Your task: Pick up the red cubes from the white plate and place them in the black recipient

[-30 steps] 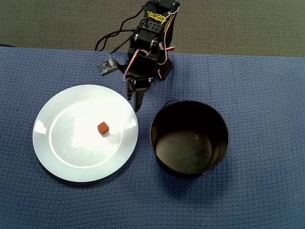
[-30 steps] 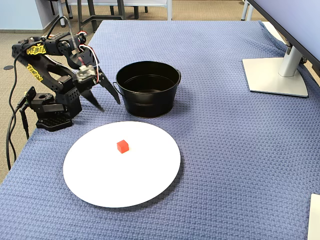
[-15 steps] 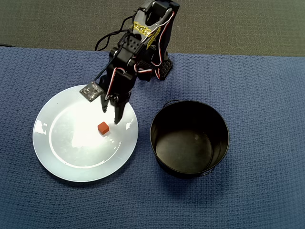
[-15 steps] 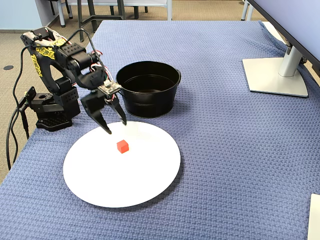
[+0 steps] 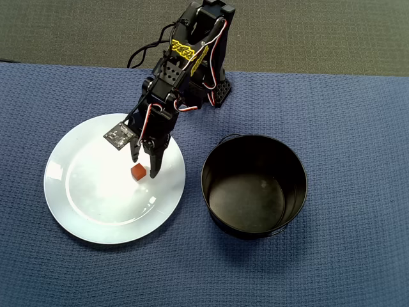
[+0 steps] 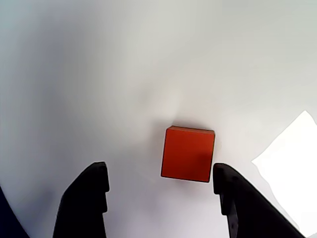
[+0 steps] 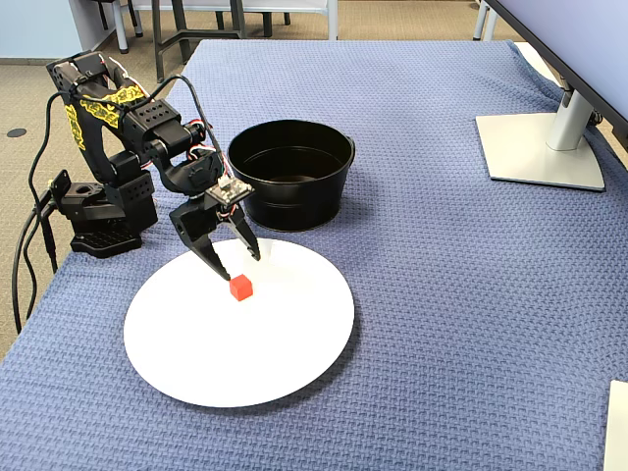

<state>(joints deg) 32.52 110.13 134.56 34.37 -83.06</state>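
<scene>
My gripper (image 5: 146, 166) hangs over the white plate (image 5: 83, 211) with jaws wide, holding nothing. The red cube (image 6: 188, 153) lies on the plate between my fingertips (image 6: 91, 183), nearer the right one in the wrist view. The black pot (image 5: 220, 211) stands at the plate's three o'clock on the blue-covered bench (image 5: 358, 141), overhead.

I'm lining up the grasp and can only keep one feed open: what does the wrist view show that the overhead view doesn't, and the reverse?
Only the wrist view shows the red cube sitting off-centre between the open fingers, close to the right fingertip, with a wide gap on the left.

Only the overhead view shows the black pot, empty, right of the white plate, and the arm.

Both show the claw open, the cube on the plate, not yet gripped.
</scene>
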